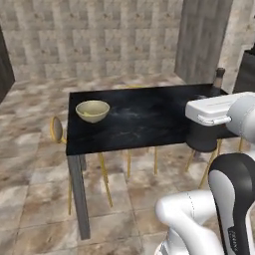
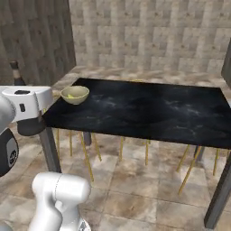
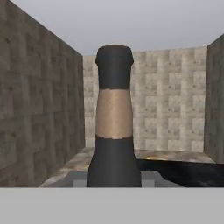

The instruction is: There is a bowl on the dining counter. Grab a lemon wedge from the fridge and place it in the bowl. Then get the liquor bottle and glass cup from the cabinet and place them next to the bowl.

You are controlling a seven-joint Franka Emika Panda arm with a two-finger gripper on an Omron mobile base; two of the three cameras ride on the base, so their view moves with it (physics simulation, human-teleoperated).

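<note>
Hand view: small dark, nearly black liquor bottle (image 3: 113, 131) with thin neck and brownish band sits upright in the claw, gripped high on the body. Rigid, smooth, likely slippery and breakable; keep it vertical. It hangs at the black marbled worktop's (image 1: 149, 119) end, well apart from the pale yellow-beige bowl (image 1: 92, 110).

Upright dark liquor bottle (image 3: 113, 127) apparently gripped; lemon wedge (image 2: 71, 95) in bowl (image 2: 75, 95).

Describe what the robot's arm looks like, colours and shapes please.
The arm has glossy white rounded links with dark, nearly black joint sections. A boxy white hand block grips a dark cylindrical bottle. One dark joint carries a small white marking. No cables show.
</note>
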